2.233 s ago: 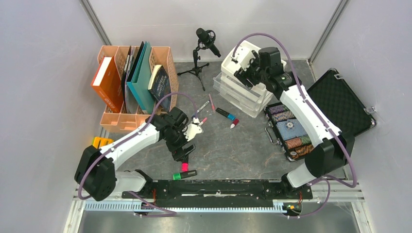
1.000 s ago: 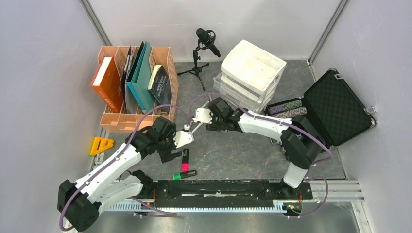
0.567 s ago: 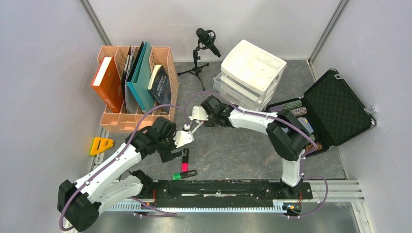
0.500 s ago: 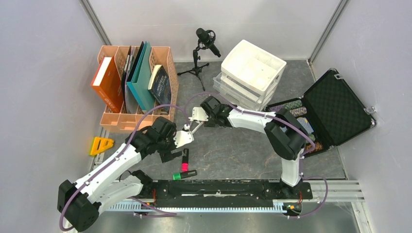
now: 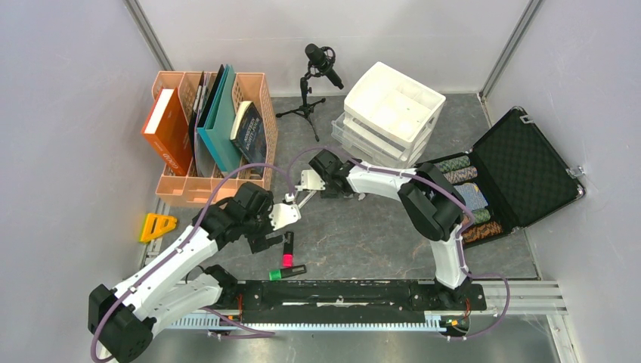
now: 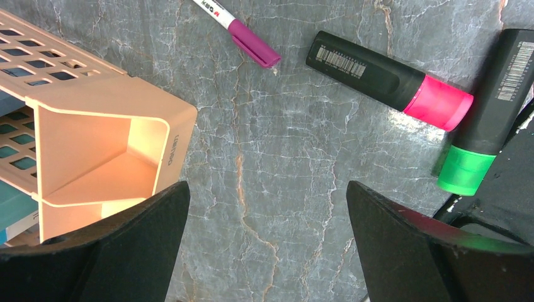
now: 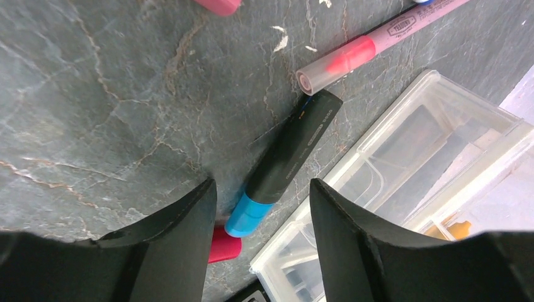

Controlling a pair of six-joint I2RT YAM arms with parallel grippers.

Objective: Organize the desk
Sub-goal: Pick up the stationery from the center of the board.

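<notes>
Right gripper [image 5: 314,184] has come down from the white drawers [image 5: 393,102] and is now low over the desk [image 5: 363,234], by the pens in the middle. Left gripper [image 5: 276,223] has pulled back a bit and sits near it, but apart. Desk = the big grey stone top under both arms, btw the peach rack [image 5: 181,190] of books on the left & the black case [image 5: 529,162] on the right.

Top cam hides what's under the right gripper. Right wrist cam shows it: a black marker w/ a blue cap [image 7: 283,167] lies on the desk in the gap btw its fingers [image 7: 157,251]. They're part open, not squeezing it. A pink pen [image 7: 371,47] & a clear drawer [image 7: 403,170] are just past it.

Left wrist cam shows its fingers [image 6: 113,251] spread wide w/ nothing in them. It also shows the rack corner, a purple pen [image 6: 242,39], a pink highlighter [image 6: 390,78] & a green highlighter [image 6: 491,107] just beside it.

Only the top cam shows the mic [image 5: 321,60] at the back.
</notes>
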